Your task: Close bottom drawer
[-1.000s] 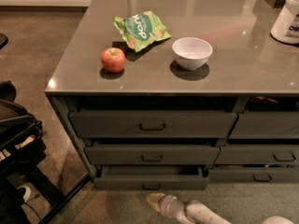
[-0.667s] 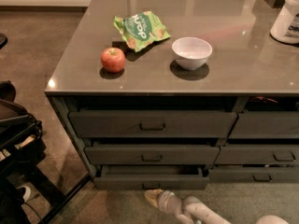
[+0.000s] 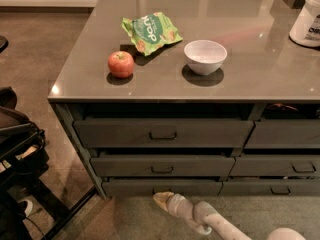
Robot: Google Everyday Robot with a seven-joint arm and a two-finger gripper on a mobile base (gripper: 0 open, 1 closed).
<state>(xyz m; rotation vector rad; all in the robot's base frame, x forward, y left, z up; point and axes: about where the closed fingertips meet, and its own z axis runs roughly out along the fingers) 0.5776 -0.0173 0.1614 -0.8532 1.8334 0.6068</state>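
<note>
Gripper low at the bottom drawer front, bare floor behind, black frame well left.

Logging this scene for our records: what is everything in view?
apple: one, red, counter front left.
snack bag: one, green, behind apple.
bowl: one, white, right of apple.
tub: one, white, counter's right edge.
counter: one, grey, over drawers.
top drawer: one, dark grey, left stack.
middle drawer: one, dark grey, below it.
bottom drawer: one, dark grey, lowest, left stack.
side drawers: three, dark grey, right stack.
bag: one, black, floor left.
arm: one, pale, bottom edge.
gripper: one, pale, low before bottom drawer's centre.
</note>
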